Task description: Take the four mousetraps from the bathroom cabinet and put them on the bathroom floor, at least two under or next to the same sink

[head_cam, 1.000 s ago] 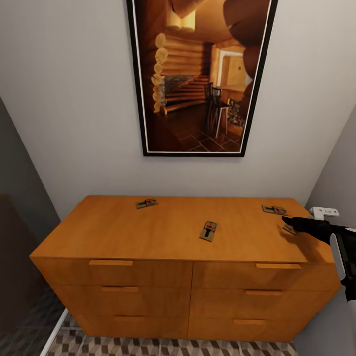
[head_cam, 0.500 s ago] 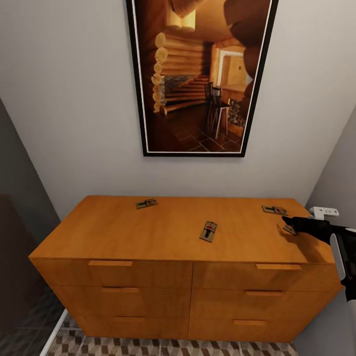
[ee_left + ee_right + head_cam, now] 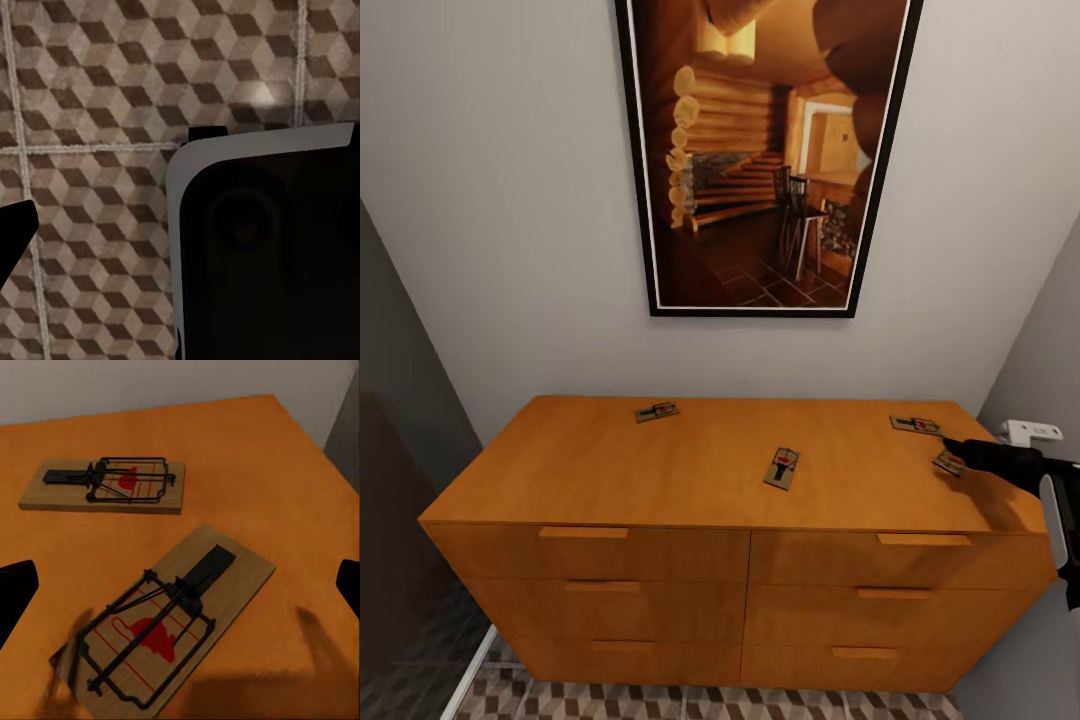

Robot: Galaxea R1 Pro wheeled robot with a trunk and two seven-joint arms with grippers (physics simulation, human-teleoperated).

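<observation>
From the head camera I see the cabinet, smooth orange-brown wood with flat bar handles, under a framed picture of a log room. Four flat tan traps lie on its top: one at the back left, one near the middle, one at the back right, and one just at the tip of my right gripper — black, reaching in from the right.

The left wrist camera looks down on the floor, tiles with a brown and beige cube pattern; I cannot tell the left gripper's state.

In the right wrist camera the near trap lies between the wide-spread fingers, dark wire and red mark on bare wood — the other trap is behind it.
</observation>
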